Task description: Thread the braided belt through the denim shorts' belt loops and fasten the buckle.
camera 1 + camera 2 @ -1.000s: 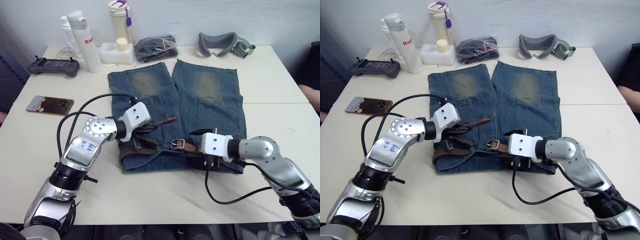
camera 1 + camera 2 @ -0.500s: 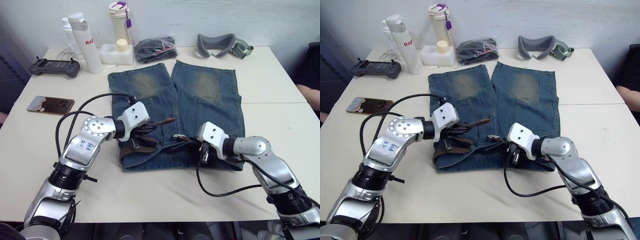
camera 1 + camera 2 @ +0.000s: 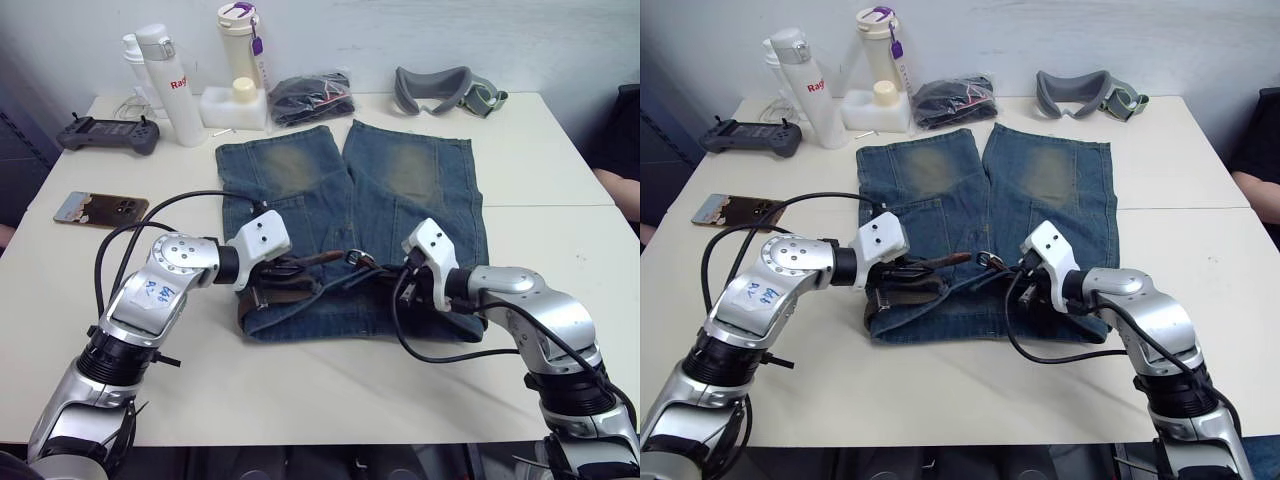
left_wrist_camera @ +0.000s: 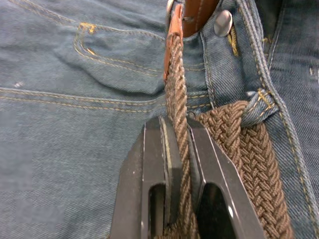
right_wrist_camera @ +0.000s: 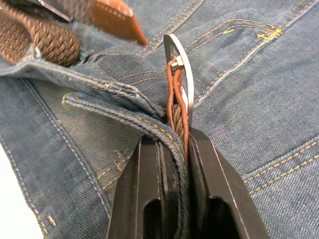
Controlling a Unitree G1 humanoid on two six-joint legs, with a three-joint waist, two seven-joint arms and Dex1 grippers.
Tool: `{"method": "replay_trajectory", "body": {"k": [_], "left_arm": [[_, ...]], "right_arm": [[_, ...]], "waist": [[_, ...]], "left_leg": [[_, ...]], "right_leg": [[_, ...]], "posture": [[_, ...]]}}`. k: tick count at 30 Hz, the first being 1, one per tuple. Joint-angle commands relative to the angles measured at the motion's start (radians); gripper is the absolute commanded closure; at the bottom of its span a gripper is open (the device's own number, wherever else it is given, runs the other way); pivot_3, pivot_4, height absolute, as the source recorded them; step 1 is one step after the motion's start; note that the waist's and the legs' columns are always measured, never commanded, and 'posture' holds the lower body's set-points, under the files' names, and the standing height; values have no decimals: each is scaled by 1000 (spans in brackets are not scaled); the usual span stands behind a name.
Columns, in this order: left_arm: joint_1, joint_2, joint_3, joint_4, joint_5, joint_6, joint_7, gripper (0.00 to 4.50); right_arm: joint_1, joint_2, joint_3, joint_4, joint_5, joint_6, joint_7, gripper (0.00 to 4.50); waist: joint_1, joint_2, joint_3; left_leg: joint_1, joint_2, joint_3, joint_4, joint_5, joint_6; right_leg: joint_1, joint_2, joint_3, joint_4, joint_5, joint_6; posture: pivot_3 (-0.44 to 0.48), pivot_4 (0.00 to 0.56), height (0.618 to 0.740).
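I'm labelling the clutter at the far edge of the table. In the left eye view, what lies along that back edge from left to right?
Game controller → white bottle → cream bottle with purple loop → black bundle in plastic → grey goggles.

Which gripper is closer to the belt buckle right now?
Right. The right gripper is clamped on the strap just behind the buckle; the left gripper grips the braided belt near its leather tip.

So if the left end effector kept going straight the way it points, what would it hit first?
Probably the buckle, held upright by the right end effector. The left end effector grips the braided belt, whose leather tip already points at it; depth is uncertain.
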Motion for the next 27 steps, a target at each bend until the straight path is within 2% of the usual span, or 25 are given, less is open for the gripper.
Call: {"method": "replay_trajectory", "body": {"k": [1, 18, 27], "left_arm": [[-18, -3, -11, -30, 11, 13, 9, 4500], [-52, -103, -26, -12, 26, 117, 91, 4500], [-79, -145, -6, 0, 15, 137, 119, 4500]], "right_arm": [[-27, 10, -19, -48, 15, 1, -32, 4493], [-12, 17, -1, -136, 60, 42, -70, 4493], [-13, -17, 21, -106, 39, 42, -68, 4493]], "waist": [[-1, 0, 0], [-1, 0, 0], [0, 0, 0]], "left_leg": [[0, 0, 0, 0, 0, 0], [0, 0, 0, 0, 0, 0], [0, 0, 0, 0, 0, 0]], "right_leg": [[0, 0, 0, 0, 0, 0], [-1, 1, 0, 0, 0, 0], [-1, 1, 0, 0, 0, 0]], "posture": [[0, 150, 740], [0, 150, 740], [0, 150, 740]]}}
